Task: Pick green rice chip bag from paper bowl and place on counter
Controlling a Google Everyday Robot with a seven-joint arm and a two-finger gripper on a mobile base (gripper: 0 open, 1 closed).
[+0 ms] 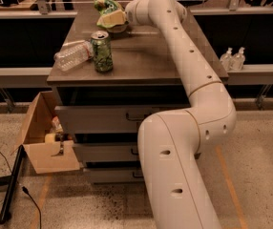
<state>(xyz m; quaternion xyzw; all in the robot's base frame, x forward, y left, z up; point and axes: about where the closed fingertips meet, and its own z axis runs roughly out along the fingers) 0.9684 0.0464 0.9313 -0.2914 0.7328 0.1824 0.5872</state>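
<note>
The green rice chip bag (103, 5) is a crumpled light-green bag at the far left end of the counter (151, 56). My gripper (110, 19) is at the end of the white arm. It reaches in from the right and sits right against the near side of the bag, covering its lower part. The paper bowl shows a little below the bag, which sits in it.
A green drink can (101, 51) stands near the counter's front left. A clear plastic bottle (73, 56) lies beside it at the left edge. An open cardboard box (43, 142) sits on the floor to the left of the drawers. Two small bottles (234, 58) stand on a ledge at the right.
</note>
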